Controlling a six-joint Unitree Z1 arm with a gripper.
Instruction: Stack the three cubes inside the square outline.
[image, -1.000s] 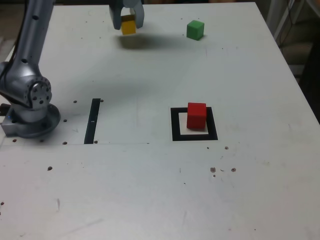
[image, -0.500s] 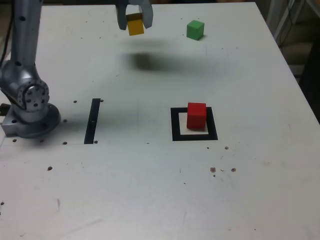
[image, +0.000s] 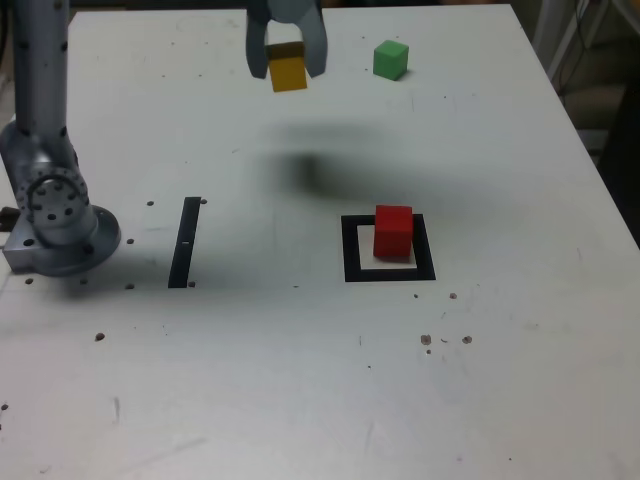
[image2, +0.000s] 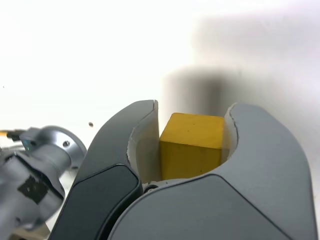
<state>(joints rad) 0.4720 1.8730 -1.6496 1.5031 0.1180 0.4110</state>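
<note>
Gripper (image: 288, 62) clamped on the yellow cube (image: 289, 72), held above the table (image: 500, 380).

Its grey jaws press both sides of the cube – the wrist view shows the yellow cube (image2: 192, 145) wedged between them. On the table, the red cube (image: 393, 231) sits inside the square outline (image: 350, 250), and the green cube (image: 391, 59) rests well apart near the far edge – no brands, labels or writing can be read anywhere.

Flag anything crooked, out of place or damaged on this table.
The tabletop is chipped and scratched. The red cube sits upright inside the square outline, the green cube rests at the far edge, and the gripper holds the yellow cube squarely.
</note>
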